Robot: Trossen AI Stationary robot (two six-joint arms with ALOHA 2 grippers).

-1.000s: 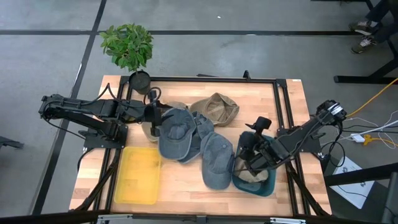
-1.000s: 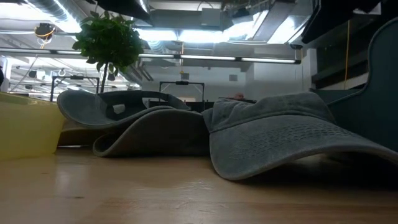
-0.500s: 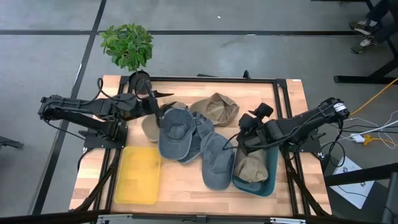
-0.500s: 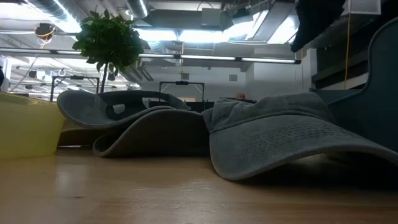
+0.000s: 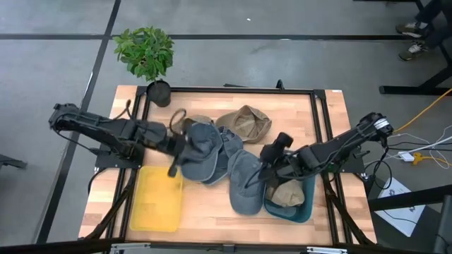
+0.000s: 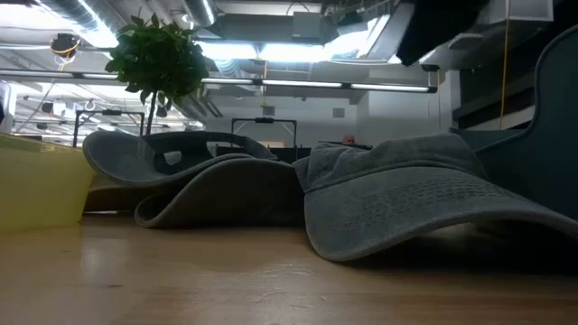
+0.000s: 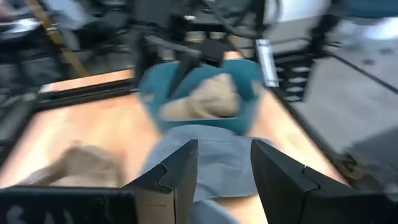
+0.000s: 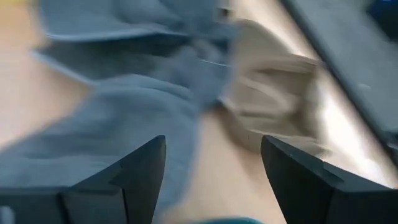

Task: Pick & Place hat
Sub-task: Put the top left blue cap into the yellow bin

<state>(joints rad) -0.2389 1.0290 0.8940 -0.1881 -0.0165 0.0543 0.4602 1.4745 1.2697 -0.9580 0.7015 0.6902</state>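
Note:
Several blue-grey caps (image 5: 212,152) lie overlapping at mid-table, and one (image 5: 246,182) lies nearer the front. It also shows in the low view (image 6: 424,194). A tan hat (image 5: 245,121) lies behind them. Another tan hat (image 5: 286,192) lies inside the teal bin (image 5: 307,204). My left gripper (image 5: 179,152) is open over the left cap of the pile, and the left wrist view shows blue cloth (image 7: 205,149) under its fingers. My right gripper (image 5: 265,168) is open by the front cap's right side. The right wrist view shows blue caps (image 8: 137,99) and the tan hat (image 8: 273,93) ahead.
A yellow bin (image 5: 157,199) stands at the front left beside the caps. A potted plant (image 5: 147,55) stands at the far left corner. A black frame (image 5: 321,113) runs round the table. The right arm shows at the top of the low view (image 6: 442,23).
My right gripper has left the teal bin and gone toward the table's left, to the front cap; the tan hat now shows lying in the bin. My left gripper has swung first toward the far edge, then toward the near edge, over the caps.

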